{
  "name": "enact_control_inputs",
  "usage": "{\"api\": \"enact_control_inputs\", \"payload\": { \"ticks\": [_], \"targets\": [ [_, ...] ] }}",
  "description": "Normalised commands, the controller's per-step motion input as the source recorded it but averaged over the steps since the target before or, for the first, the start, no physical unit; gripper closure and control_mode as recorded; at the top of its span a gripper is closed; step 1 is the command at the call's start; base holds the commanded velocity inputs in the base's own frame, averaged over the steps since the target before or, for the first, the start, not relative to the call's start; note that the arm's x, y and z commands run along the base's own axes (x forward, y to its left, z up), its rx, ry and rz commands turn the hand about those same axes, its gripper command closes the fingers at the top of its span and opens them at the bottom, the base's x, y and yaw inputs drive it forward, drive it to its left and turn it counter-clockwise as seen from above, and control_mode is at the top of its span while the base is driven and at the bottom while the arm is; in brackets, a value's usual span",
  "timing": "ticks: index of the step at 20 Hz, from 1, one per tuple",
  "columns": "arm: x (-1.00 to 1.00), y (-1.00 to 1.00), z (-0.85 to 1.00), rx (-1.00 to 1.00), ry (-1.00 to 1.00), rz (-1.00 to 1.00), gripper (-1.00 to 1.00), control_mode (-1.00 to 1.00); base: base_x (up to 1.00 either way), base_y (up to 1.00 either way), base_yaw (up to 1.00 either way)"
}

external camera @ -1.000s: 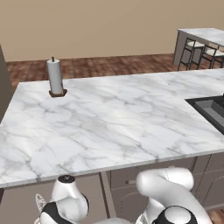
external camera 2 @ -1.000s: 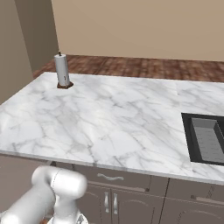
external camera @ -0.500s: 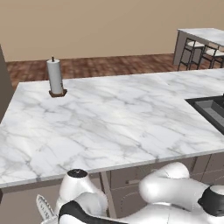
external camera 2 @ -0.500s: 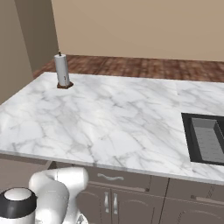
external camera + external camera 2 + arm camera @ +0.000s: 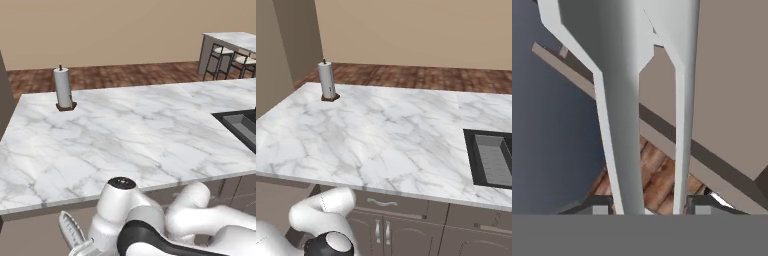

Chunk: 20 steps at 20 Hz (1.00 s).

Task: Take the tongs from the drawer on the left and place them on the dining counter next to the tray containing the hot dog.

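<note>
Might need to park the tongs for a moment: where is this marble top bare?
The marble top is bare from the paper towel roll at its far left corner across to the dark sink on the right. Nothing crowds it.

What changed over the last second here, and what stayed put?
The arm rose from below the counter edge, bringing the tongs into the left base view. In the hand view the pincer grips them between its fingertips. The paper towel roll, marble counter and sink stayed put.
</note>
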Motion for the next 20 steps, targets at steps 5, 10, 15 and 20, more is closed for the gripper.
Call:
{"api": "enact_control_inputs", "payload": {
  "ticks": [5,10,15,20],
  "targets": [
    [-0.20,-0.75,0.89,-0.06,-0.08,0.00,1.00,-1.00,0.00,0.00,0.00],
    [-0.26,-0.91,0.58,-0.09,-0.07,0.00,1.00,-1.00,0.00,0.00,0.00],
    [0.04,-0.73,0.20,-0.01,0.01,0.00,1.00,-1.00,0.00,0.00,0.00],
    [0.20,-0.63,0.01,0.00,0.01,0.00,1.00,-1.00,0.00,0.00,0.00]
  ]
}}
